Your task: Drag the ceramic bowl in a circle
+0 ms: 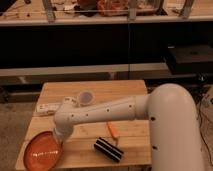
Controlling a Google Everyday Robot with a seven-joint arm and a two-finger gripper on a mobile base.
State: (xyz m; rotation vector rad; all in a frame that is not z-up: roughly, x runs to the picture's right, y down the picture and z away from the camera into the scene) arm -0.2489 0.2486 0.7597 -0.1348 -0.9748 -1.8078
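A: Where the ceramic bowl [42, 151] sits at the front-left corner of the table [125, 92], its rim near or over the edge, how should the drag proceed?
B: Curve it inward, away from that edge, pressing low and evenly. The gripper [59, 137] is at the bowl's right rim, hidden beneath the arm [100, 114]; whether it grips cannot be told.
A: Orientation?
B: Mouth upward; round, so no long axis.

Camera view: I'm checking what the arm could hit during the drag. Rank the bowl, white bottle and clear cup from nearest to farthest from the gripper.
1. Bowl: front left corner, right by the gripper.
2. White bottle: left edge, behind the gripper.
3. Clear cup: farther back, mid-table.
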